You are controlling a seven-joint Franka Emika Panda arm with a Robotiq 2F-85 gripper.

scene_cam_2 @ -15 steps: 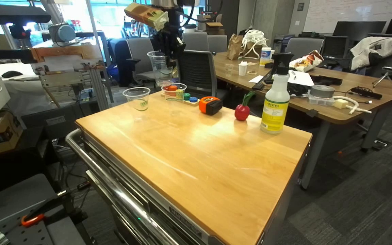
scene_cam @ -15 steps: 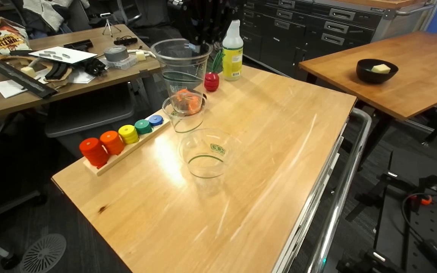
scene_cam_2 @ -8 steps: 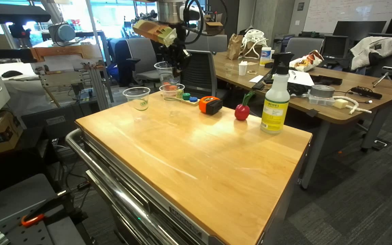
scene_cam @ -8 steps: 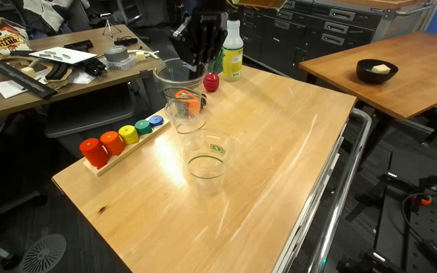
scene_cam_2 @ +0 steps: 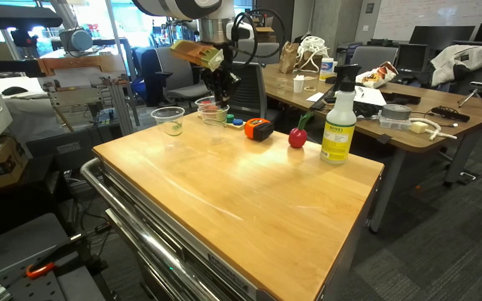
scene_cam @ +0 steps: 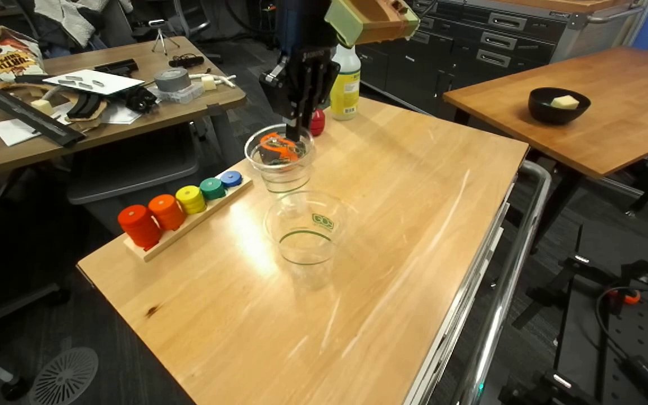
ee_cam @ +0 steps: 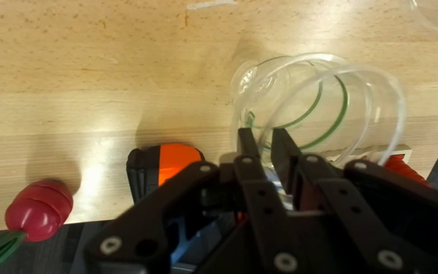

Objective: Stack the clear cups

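Note:
Two transparent cups (scene_cam: 286,179) stand one inside the other at the back of the wooden table. In the wrist view these nested cups (ee_cam: 329,102) show two offset rims; how deep the upper one sits is unclear. A third clear cup (scene_cam: 308,244) stands alone in front of them and also shows in the other exterior view (scene_cam_2: 169,122). My gripper (scene_cam: 293,134) is at the far rim of the nested cups. In the wrist view the fingertips (ee_cam: 261,134) are a little apart, with the upper cup's rim passing through the gap.
Beside the cups stand a block rack (scene_cam: 197,216) with coloured discs and an orange-black tape measure (scene_cam_2: 259,129). A red radish toy (scene_cam_2: 298,138) and a yellow-labelled spray bottle (scene_cam_2: 338,129) stand further along. A metal handle (scene_cam_2: 153,238) runs along the table edge.
My gripper has moved down with the held cup, which has gone from hanging above the back cup to sitting inside it. The fingers now stand slightly apart. The third cup has not moved.

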